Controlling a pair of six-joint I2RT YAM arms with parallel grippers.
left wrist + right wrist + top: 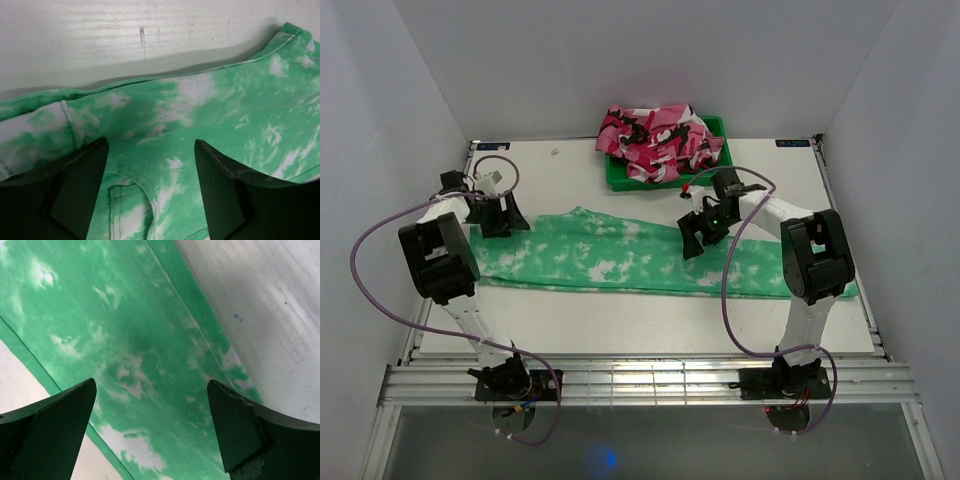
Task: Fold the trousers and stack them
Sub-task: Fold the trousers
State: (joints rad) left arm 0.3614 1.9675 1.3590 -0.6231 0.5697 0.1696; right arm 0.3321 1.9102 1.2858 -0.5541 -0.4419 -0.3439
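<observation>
White table (620,325) carries green tie-dye trousers (610,258) lying flat, long axis left to right, wider end left, with the left gripper (505,222) over that end and the right gripper (698,240) over the legs, both jaws apart and empty; a clean fold likely needs both pinching 1 edge together.

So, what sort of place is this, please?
Probably a robot test cell in a lab: a white table boxed in by plain white walls, two arms bolted to a metal rail, and a green bin of clothes.
</observation>
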